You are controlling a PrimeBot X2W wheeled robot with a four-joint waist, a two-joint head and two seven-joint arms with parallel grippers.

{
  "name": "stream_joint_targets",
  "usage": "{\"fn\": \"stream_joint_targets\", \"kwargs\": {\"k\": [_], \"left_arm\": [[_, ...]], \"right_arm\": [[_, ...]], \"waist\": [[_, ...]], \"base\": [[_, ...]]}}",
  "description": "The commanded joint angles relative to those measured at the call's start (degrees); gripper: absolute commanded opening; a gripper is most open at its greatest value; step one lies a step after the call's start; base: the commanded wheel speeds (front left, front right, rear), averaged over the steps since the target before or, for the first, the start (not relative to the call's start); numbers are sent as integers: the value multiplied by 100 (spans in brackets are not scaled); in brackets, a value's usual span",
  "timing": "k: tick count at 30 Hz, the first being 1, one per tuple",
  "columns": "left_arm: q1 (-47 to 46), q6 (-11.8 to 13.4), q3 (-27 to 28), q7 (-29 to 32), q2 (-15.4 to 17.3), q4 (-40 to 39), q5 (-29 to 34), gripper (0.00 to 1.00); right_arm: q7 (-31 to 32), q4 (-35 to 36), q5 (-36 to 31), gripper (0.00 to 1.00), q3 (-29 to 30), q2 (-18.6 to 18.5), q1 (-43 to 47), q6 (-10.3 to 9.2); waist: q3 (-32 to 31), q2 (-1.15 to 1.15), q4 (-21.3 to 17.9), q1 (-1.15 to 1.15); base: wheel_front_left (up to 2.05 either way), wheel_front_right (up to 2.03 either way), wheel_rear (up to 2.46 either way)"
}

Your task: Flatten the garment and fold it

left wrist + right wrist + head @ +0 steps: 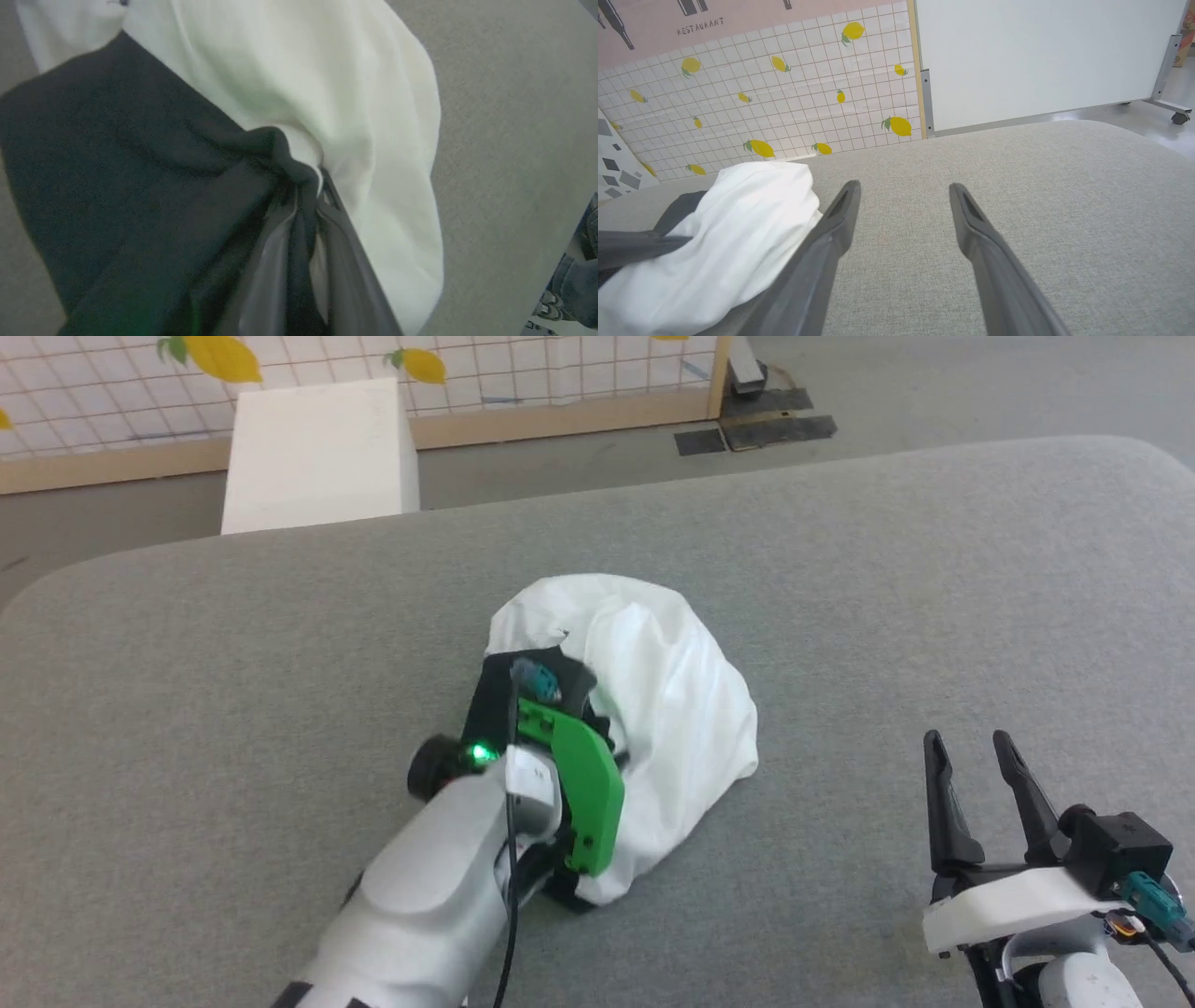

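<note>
Garment (653, 691) heaped centrally on the worktop (887, 569), a gathered fold of its black and white fabric pinched in the left jaws; the right jaws, spread and empty, stand well apart, the heap lying forward-left of them

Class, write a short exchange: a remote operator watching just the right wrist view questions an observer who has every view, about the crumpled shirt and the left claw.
Operator: Is the left claw holding the garment?
Observer: Yes. In the left wrist view it is shut on a bunch of the garment's black fabric.
Operator: Is anybody near the table?
Observer: That same view shows a person's shoe beyond the table's edge.
</note>
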State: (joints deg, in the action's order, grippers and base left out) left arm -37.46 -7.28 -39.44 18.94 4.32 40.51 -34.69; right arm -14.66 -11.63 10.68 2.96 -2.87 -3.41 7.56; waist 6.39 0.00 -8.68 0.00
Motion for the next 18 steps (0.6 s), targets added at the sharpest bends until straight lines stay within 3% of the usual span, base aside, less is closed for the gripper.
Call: {"fn": "stream_joint_targets", "kwargs": {"k": [1,2,7,11,13,18], "left_arm": [[42,-20,-27,62,-32,52,-113,69],[43,-20,-67,84,-47,56,-153,100],[-138,-20,136,-80,-87,-214,-553,100],[-272,-1,585,-416,77,-636,-864,100],[-318,116,760,-725,278,-848,-778,100],[32,687,1238,-1897,995,-1469,-317,100]], "right_arm": [[-33,34,37,100,7,0,62,-8],[-33,39,44,100,19,0,71,-8],[-33,16,86,100,83,0,155,-8],[-33,-12,90,100,98,0,215,-8],[-33,-4,85,100,112,0,244,-8],[-33,-48,50,100,134,0,329,-8]], "waist": [[69,0,-58,0],[71,0,-43,0],[-48,0,120,0],[-254,0,301,0],[-349,0,378,0],[-637,0,578,0]], "base": [[0,0,0],[0,0,0],[0,0,0],[0,0,0],[0,0,0],[0,0,0]]}}
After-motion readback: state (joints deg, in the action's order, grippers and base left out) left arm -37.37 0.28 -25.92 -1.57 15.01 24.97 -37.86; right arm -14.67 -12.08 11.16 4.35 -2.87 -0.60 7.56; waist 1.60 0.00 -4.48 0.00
